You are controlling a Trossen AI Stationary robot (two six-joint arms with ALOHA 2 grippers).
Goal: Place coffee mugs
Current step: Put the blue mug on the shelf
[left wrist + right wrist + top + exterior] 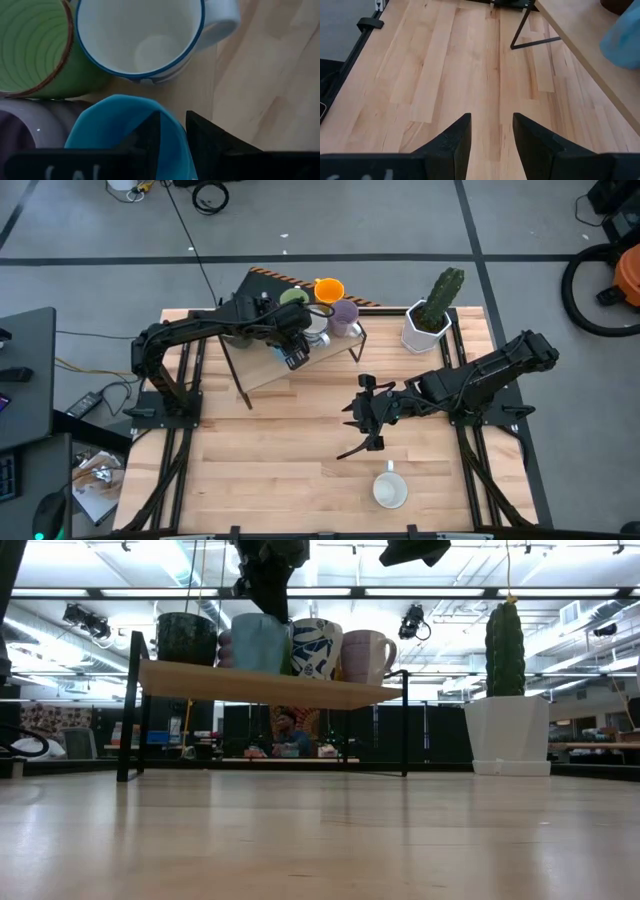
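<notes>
Letting go: the left tool (pixel 172 145) was over the shelf (pixel 300 367) with one finger inside the blue mug (pixel 125 127) and one finger outside, right at the wall of the mug. I could not tell if the fingers pinched the wall or had just come loose.
Blue mug: it sat on the shelf under the left tool, in among the other mugs.
Neighbours: the white mug with the blue rim (pixel 142 37) stood just past the left tool's tips, the green mug (pixel 32 47) was next to that one, and a lilac mug (pixel 27 127) was touching the side of the blue mug.
Risk one: if the left tool went up while a finger rubbed the wall, the blue mug could tip or come up with it.
Risk two: if the left tool slid sideways, it could push the blue mug into the others. They were packed so close that one bump could knock a few.
Risk three: the shelf edge was near the left tool, so a hard push could send a mug off onto the counter (pixel 270 450).
Right tool (pixel 492 132): partly open with nothing in it, hanging over the bare counter.
Last mug: a white mug (pixel 390 488) sat on the counter near the right tool, not on the shelf.
</notes>
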